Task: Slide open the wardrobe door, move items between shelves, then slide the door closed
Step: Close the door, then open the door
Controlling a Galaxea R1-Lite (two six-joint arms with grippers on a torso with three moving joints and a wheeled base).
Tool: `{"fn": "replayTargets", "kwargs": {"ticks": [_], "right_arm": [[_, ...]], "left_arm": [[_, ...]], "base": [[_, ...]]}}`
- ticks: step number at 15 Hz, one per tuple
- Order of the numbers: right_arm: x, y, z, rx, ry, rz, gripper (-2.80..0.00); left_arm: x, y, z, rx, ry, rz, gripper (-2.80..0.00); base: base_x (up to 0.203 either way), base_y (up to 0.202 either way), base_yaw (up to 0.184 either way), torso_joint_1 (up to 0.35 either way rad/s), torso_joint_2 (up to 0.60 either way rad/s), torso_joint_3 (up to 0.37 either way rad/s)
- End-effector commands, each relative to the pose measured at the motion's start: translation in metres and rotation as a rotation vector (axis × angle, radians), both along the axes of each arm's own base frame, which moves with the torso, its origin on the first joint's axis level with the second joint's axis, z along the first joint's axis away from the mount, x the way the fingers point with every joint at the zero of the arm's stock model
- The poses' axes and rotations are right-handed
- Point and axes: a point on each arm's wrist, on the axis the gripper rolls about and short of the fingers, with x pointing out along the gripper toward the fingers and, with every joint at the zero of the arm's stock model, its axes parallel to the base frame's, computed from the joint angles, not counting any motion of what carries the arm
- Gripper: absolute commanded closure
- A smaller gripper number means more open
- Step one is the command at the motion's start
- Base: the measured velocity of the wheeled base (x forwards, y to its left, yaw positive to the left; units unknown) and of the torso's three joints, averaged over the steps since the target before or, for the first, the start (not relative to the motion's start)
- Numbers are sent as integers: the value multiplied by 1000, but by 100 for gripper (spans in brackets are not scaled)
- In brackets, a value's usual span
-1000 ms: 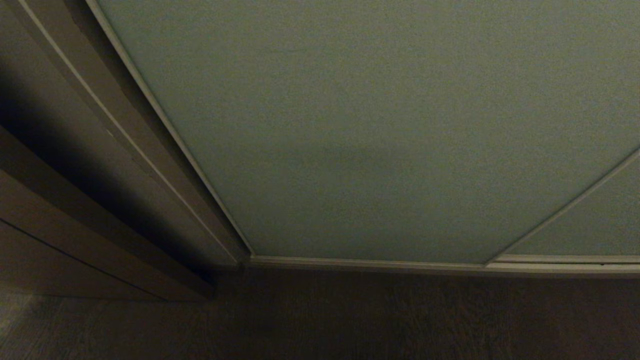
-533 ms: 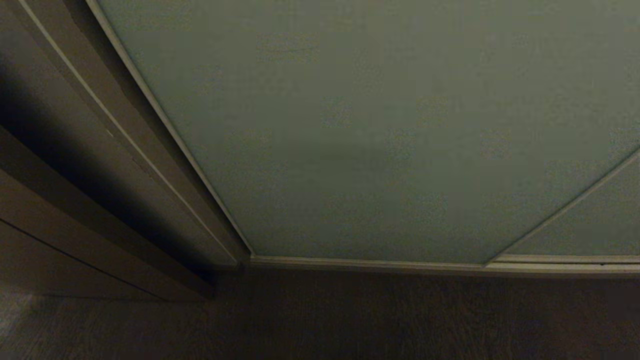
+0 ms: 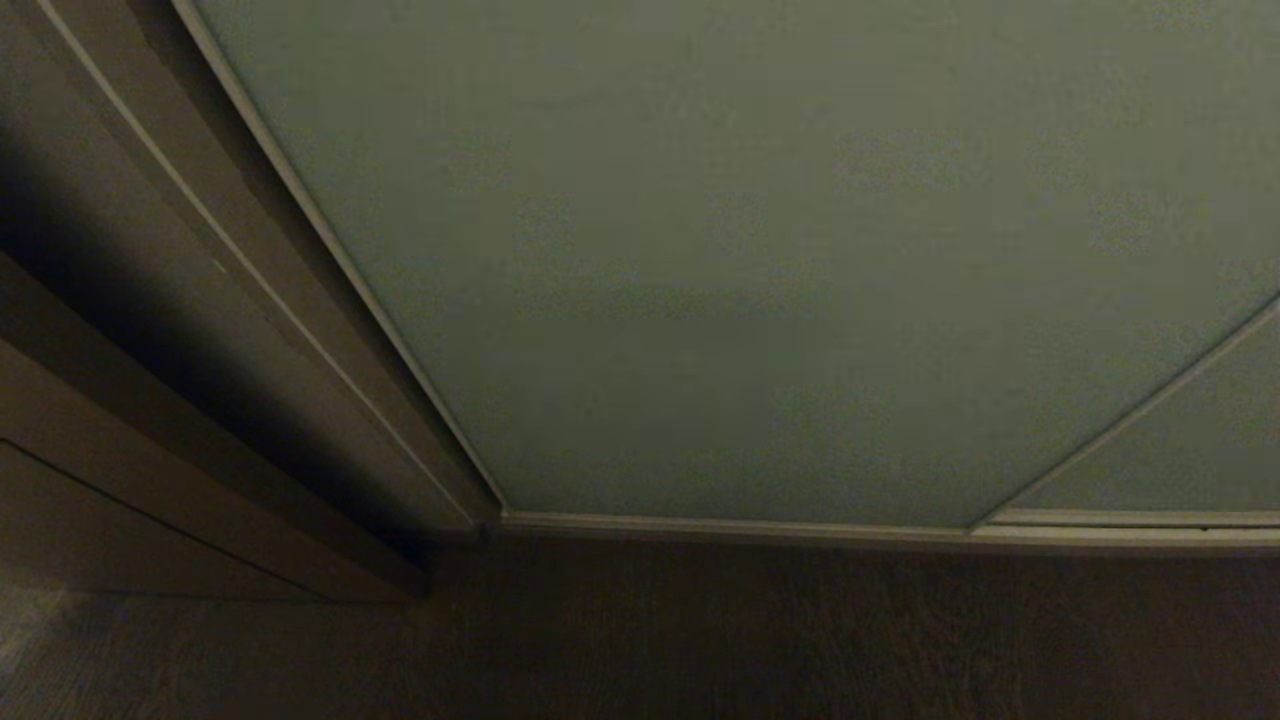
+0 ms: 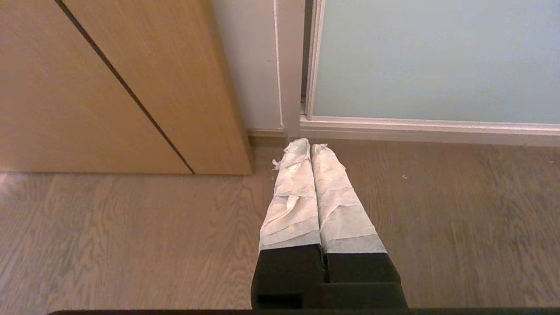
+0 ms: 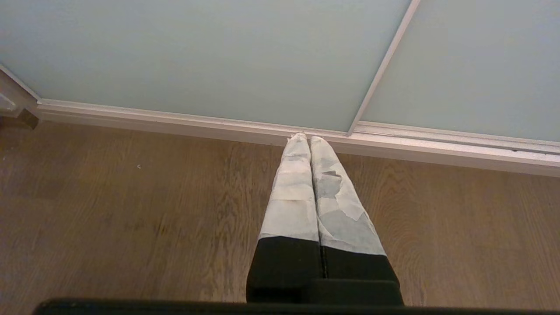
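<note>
Door: your sliding wardrobe door stands closed.
Left gripper: fingers pressed together, empty, low near door.
Right gripper: same pose.

1. Supporting surface: wooden floor, brown planks with visible grain, running up to the wardrobe front.
2. Standing on it: the sliding wardrobe door, a pale grey-green panel whose light bottom rail meets the floor along its full visible length.
3. To the right, a second panel of the same finish overlaps behind a thin vertical frame strip.
4. To the left, a brown wooden side panel stands on the floor, beside the door's edge.
5. A small pale speck lies on the planks near the rail.
</note>
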Motion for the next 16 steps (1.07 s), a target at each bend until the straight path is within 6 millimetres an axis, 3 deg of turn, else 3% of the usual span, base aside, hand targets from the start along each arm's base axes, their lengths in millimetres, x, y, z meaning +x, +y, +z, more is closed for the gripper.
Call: {"fn": "replayTargets", "kwargs": {"ticks": [1,16], "right_arm": [[0,0,0,0,3,1,0],[0,0,0,0,4,1,0]], "left_arm": [[0,0,0,0,1,-1,0],[0,0,0,1,2,0,0]], "base": [[0,0,0,0,0,0],[0,0,0,0,0,0]]}}
